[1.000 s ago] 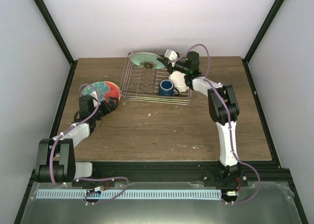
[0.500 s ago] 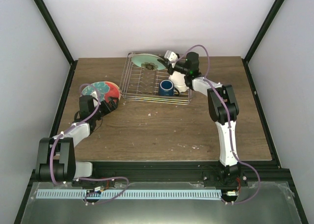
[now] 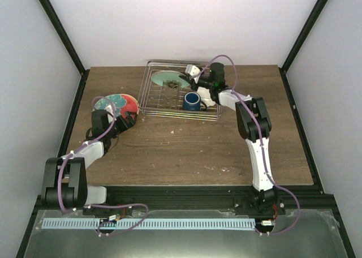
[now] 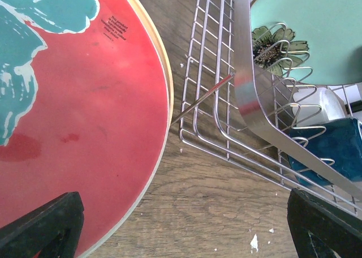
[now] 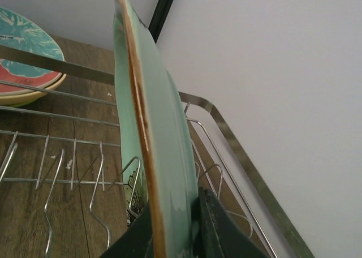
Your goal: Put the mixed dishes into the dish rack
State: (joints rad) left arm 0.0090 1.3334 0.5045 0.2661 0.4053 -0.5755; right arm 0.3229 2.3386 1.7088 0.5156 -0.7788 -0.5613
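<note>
The silver wire dish rack (image 3: pixel 164 102) stands at the back middle of the table. My right gripper (image 3: pixel 194 78) is shut on the rim of the pale-green plate (image 3: pixel 169 78), which stands tilted among the rack's back tines. In the right wrist view the plate (image 5: pixel 150 133) is edge-on between my fingers (image 5: pixel 212 227). A dark blue mug (image 3: pixel 191 101) and a small white dish (image 3: pixel 207 98) sit in the rack. My left gripper (image 3: pixel 124 121) is open and empty beside the red-rimmed teal-patterned plate (image 4: pixel 73 111), which tops a stack (image 3: pixel 116 106) left of the rack.
A yellow plate rim shows under the red one (image 5: pixel 25 94). The rack's flat steel rim (image 4: pixel 249 94) runs close to the stack. White crumbs lie on the wood (image 4: pixel 255 242). Dark frame posts stand at the table's back corners.
My right gripper has carried the pale-green plate down and slightly left, lower among the rack's back tines. The left arm has not moved.
</note>
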